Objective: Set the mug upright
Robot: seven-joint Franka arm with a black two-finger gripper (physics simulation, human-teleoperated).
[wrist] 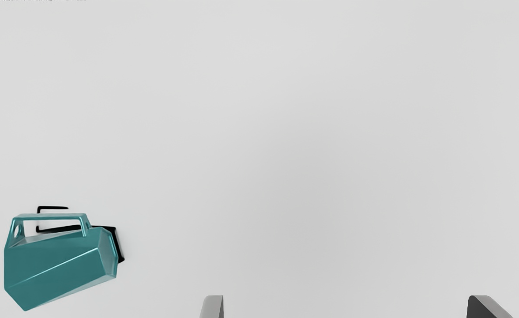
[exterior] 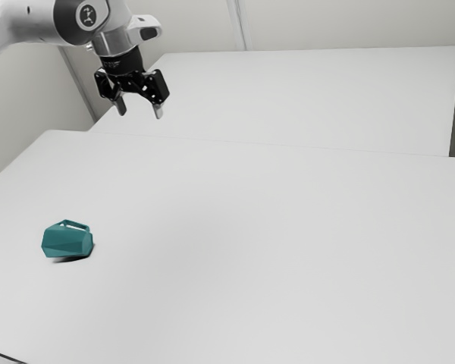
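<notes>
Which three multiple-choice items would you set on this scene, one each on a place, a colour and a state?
1. In the exterior view, where is the mug?
A) Toward the view's left, on the table
B) At the view's far right
C) On the floor

2. What colour is it?
A) Red
B) Teal
C) Yellow

3. How does it rest?
A) Upright
B) Upside down
C) On its side

1: A, the exterior view shows it there, below the raised gripper.
2: B, both views show a blue-green body.
3: C, its body lies lengthwise, handle along the upper side.
</notes>
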